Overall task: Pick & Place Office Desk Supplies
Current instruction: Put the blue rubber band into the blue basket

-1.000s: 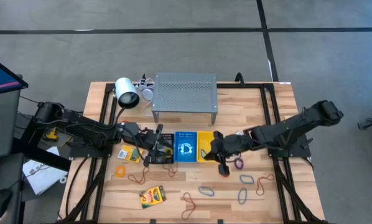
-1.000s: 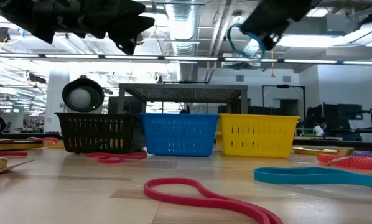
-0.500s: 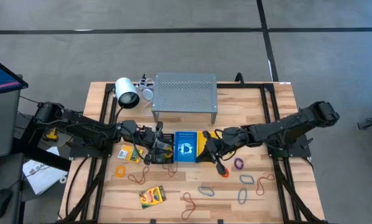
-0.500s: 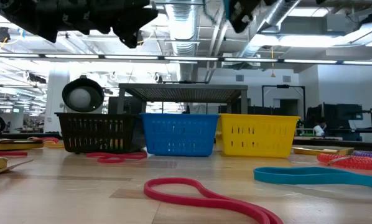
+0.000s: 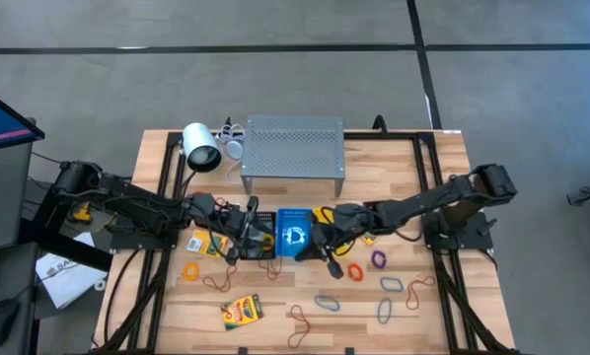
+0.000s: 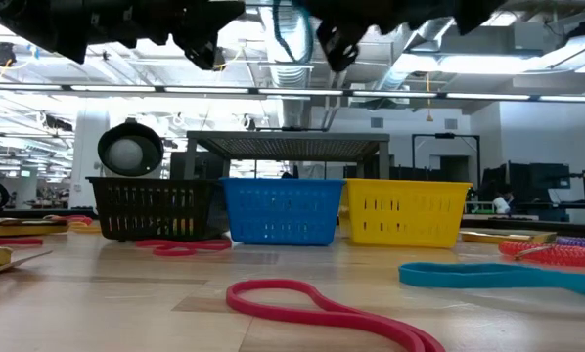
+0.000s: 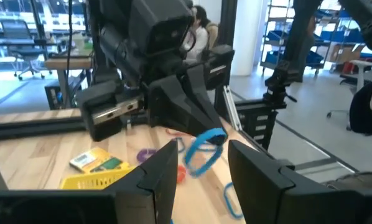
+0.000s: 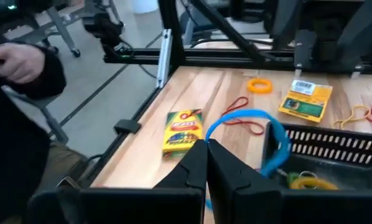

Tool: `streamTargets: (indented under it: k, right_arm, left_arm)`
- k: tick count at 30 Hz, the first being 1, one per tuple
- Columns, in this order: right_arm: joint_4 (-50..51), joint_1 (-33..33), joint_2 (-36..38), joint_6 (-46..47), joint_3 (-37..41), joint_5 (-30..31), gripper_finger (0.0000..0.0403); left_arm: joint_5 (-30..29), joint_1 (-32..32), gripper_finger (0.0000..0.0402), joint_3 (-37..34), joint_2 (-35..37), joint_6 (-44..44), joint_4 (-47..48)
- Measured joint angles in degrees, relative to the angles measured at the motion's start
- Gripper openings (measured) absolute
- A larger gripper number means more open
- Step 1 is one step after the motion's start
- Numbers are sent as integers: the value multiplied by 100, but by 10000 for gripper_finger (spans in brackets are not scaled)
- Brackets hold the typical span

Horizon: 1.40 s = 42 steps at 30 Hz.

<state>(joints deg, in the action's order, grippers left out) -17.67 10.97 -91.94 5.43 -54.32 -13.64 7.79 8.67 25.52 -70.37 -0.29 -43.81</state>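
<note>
My right gripper [image 8: 206,146] is shut on a blue rubber band [image 8: 248,118], high above the blue basket [image 5: 295,234], which stands between the black basket [image 6: 154,207] and the yellow basket [image 6: 405,210]. My left gripper [image 7: 203,149] hovers open over the black basket with nothing between its fingers. It faces the right gripper. Loose rubber bands lie flat on the table, among them a red band [image 6: 322,305], a purple band [image 5: 379,259] and an orange band [image 5: 355,270]. A crayon box [image 5: 242,311] lies flat near the front edge. My right gripper pinches the blue band between its two shut fingers at one spot on the loop [image 8: 209,138]. The fingers come from the table's right, slanting a little downward. The rest of the loop [image 6: 291,34] bulges out past the fingertips, lifted clear above the baskets.
A grey perforated shelf [image 5: 293,148] stands behind the baskets, with a white cylinder [image 5: 201,148] to its left. A small yellow box [image 5: 208,244] and an orange ring [image 5: 190,270] lie left of the black basket. A person's sleeve [image 8: 24,68] shows beyond the table.
My right gripper has carried the blue band toward the table's left, from above the yellow basket to above the blue basket, tipping a little downward as it went. It has stayed shut on the band.
</note>
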Motion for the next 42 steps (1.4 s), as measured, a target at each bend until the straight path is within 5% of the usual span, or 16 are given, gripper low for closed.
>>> streamTargets:
  k: [17,33,42]
  right_arm:
    - [152,-699,-650,386,30,14,0]
    - [1351,-733,-775,445,-409,1125,0]
    - [1714,-724,-776,462,-462,1206,0]
  left_arm:
    - [-344,-17,137,0,1,-3,597]
    - [-513,-17,137,0,1,48,611]
    - [-612,-17,137,2,125,57,595]
